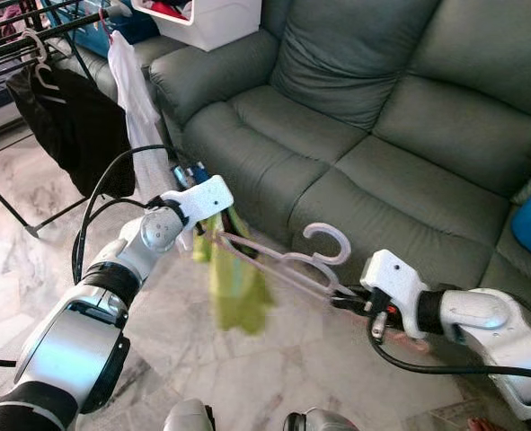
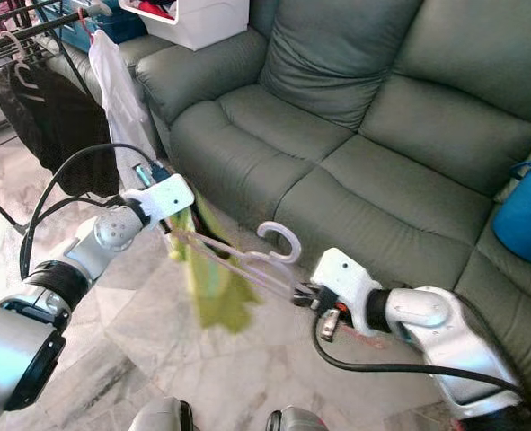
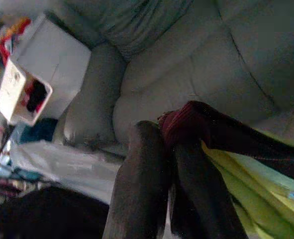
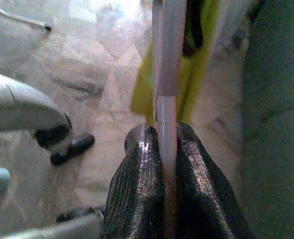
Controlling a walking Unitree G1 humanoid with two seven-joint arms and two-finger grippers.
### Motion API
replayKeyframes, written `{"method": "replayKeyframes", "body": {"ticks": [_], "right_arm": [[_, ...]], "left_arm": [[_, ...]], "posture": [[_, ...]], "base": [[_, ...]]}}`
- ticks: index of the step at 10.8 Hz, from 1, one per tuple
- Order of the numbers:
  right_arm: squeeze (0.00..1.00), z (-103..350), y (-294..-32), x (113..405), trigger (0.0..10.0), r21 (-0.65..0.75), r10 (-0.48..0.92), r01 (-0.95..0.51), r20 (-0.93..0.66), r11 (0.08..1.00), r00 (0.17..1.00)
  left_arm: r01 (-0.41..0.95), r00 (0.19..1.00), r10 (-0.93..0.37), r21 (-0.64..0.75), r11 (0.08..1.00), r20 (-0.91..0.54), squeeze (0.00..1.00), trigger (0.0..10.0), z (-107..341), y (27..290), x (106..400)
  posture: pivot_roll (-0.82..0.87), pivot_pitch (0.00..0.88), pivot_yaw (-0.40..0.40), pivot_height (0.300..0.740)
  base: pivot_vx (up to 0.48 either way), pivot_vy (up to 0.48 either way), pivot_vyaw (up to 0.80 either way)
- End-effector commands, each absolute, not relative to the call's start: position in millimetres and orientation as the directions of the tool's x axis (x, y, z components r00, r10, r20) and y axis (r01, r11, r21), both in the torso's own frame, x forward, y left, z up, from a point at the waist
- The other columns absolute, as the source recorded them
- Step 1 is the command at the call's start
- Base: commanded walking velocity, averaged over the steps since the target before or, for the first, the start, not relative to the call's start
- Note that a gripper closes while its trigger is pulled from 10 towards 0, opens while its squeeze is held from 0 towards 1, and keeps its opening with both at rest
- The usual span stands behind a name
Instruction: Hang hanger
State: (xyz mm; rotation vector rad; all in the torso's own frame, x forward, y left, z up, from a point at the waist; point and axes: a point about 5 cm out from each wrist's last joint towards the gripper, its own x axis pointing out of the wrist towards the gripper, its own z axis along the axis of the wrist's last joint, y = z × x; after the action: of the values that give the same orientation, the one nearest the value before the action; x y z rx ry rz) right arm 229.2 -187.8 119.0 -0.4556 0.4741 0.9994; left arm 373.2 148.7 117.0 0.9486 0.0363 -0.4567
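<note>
In the left eye view, we hold a pale pink hanger [image 1: 287,265] at mid-frame before a grey-green sofa [image 1: 364,117], a yellow-green garment [image 1: 234,278] drooping from its left end. Our left hand [image 1: 213,226] grips the garment; our right hand [image 1: 344,301] pinches the hanger near its middle, the hook curling up between them. At upper left stand a drying rack [image 1: 13,40] with a black garment [image 1: 72,126], a white garment [image 1: 139,108] and a white box [image 1: 207,18].

In the right eye view, a blue bucket [image 2: 527,206] sits at the right edge on the sofa.

In the left wrist view, our fingers [image 3: 142,184] are clamped narrow on a dark red piece at the garment.

In the right wrist view, our fingers [image 4: 142,184] are closed on the hanger's bar over the marble floor [image 4: 87,64].
</note>
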Motion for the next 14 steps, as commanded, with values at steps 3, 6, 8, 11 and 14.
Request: {"method": "replayKeyframes", "body": {"ticks": [3, 6, 8, 11, 14], "right_arm": [[0.00, 117, -205, 238, 10.0, -0.237, 0.584, -0.824, -0.606, 0.514, 0.539], [0.00, 120, -206, 251, 10.0, -0.323, 0.558, -0.787, -0.567, 0.526, 0.606], [0.00, 116, -212, 253, 10.0, -0.342, 0.543, -0.796, -0.593, 0.499, 0.595], [0.00, 116, -198, 255, 10.0, -0.279, 0.610, -0.832, -0.575, 0.480, 0.545], [0.00, 113, -200, 254, 10.0, -0.272, 0.614, -0.840, -0.583, 0.469, 0.531]], "left_arm": [[0.379, 0.917, -0.326, 0.757, 0.533, -0.230, 0.00, 10.0, 125, 154, 379], [0.370, 0.921, -0.317, 0.763, 0.531, -0.226, 0.00, 10.0, 123, 156, 378], [0.371, 0.921, -0.316, 0.755, 0.541, -0.226, 0.00, 10.0, 123, 157, 378], [0.365, 0.917, -0.348, 0.757, 0.541, -0.194, 0.00, 10.0, 128, 148, 379], [0.372, 0.910, -0.374, 0.749, 0.549, -0.178, 0.00, 10.0, 132, 143, 380]], "posture": [[-0.11, 0.083, 0.001, 0.740], [-0.11, 0.081, 0.001, 0.740], [-0.11, 0.080, 0.004, 0.740], [-0.10, 0.075, 0.004, 0.740], [-0.11, 0.077, 0.007, 0.740]], "base": [[0.000, 0.000, 0.00], [0.000, 0.000, 0.00], [0.000, 0.000, 0.00], [0.000, 0.000, 0.00], [0.000, 0.000, 0.00]]}}
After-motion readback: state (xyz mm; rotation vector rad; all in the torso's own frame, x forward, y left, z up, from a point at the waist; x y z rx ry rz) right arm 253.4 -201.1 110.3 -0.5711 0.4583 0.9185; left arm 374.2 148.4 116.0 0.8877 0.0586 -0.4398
